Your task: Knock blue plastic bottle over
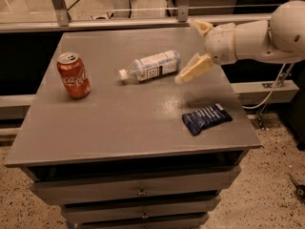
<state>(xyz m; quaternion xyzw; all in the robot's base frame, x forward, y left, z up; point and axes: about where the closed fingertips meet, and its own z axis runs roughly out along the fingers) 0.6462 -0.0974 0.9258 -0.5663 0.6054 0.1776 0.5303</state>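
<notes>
The blue plastic bottle (pixel 151 66) lies on its side in the middle of the grey table (pixel 119 123), white cap pointing left, label facing up. My gripper (pixel 196 49) is just to the right of the bottle's base, above the table, with its two tan fingers spread apart and nothing between them. One finger (pixel 193 70) points down-left toward the bottle's base without touching it. The white arm (pixel 257 32) reaches in from the right.
A red Coca-Cola can (pixel 74 75) stands upright at the table's left side. A dark blue flat snack packet (pixel 206 118) lies near the front right. Drawers sit below the tabletop. A railing runs behind the table.
</notes>
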